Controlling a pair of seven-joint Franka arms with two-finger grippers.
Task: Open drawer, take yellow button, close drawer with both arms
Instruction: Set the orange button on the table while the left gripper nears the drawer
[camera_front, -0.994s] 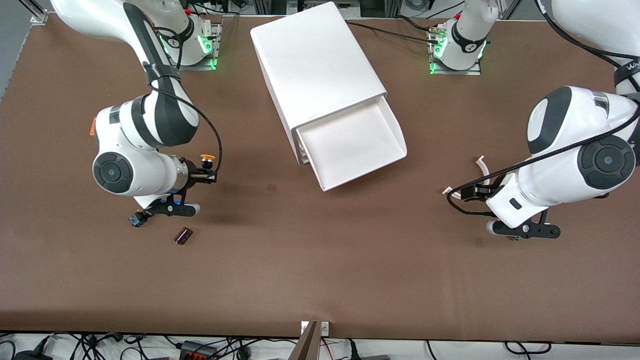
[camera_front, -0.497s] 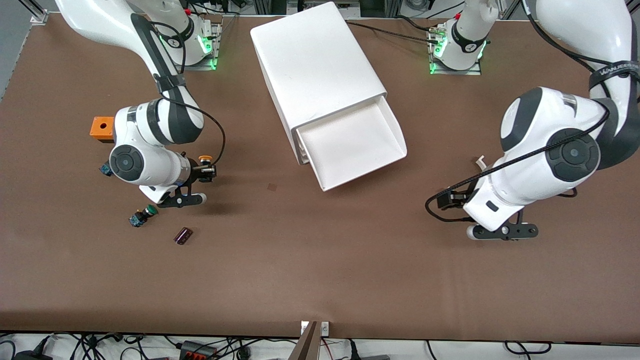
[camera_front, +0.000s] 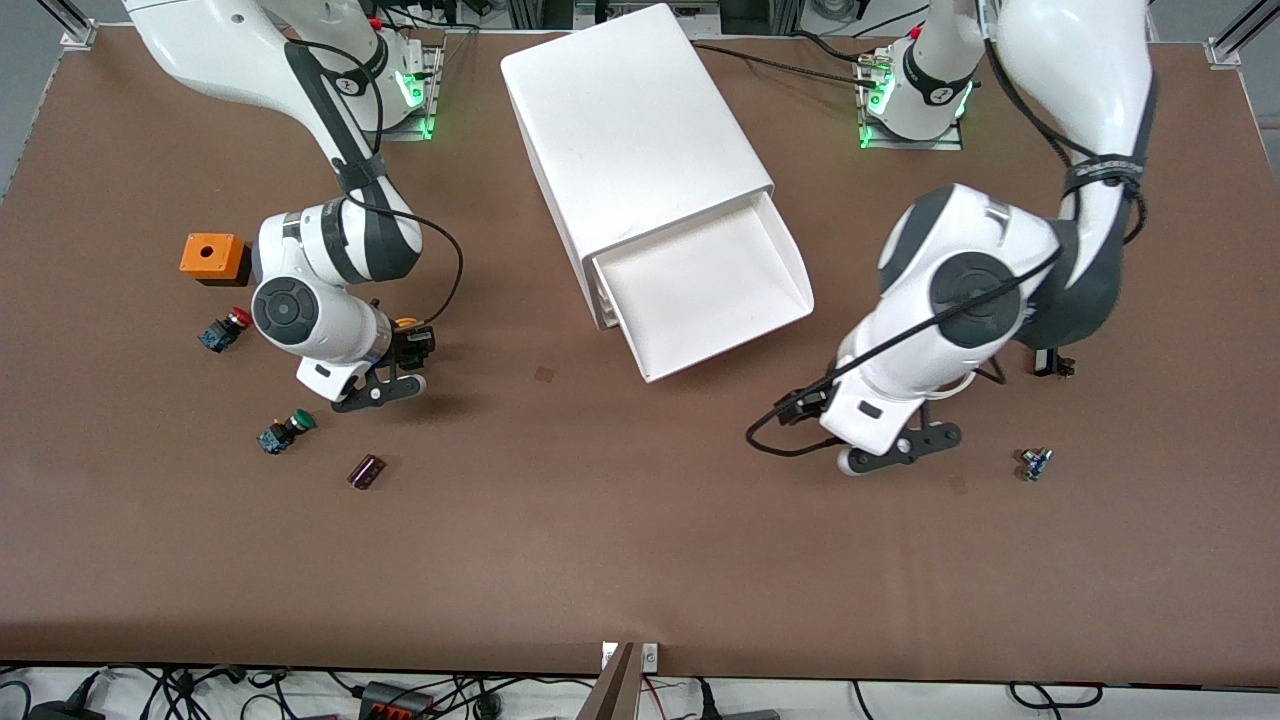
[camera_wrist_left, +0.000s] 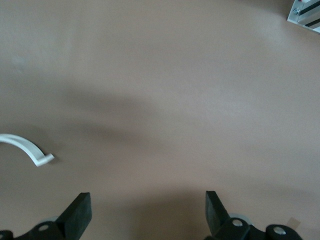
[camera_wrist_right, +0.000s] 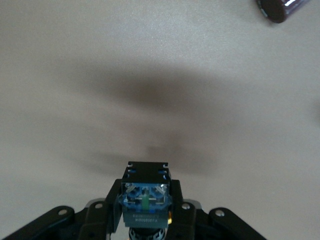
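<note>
Drawer (camera_front: 705, 290): pulled out of cabinet (camera_front: 630, 130); tray bare. Button (camera_wrist_right: 145, 197): clamped in right tool (camera_wrist_right: 146, 215), above bench (camera_front: 640, 540) toward the right arm's end. Left tool (camera_wrist_left: 147, 212): fingers spread, holding nothing, over bare bench beside drawer.

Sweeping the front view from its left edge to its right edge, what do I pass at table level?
Orange block → red-capped button → green-capped button → dark brown cylinder → right gripper holding the button → open drawer → left gripper, open → small blue part.
</note>
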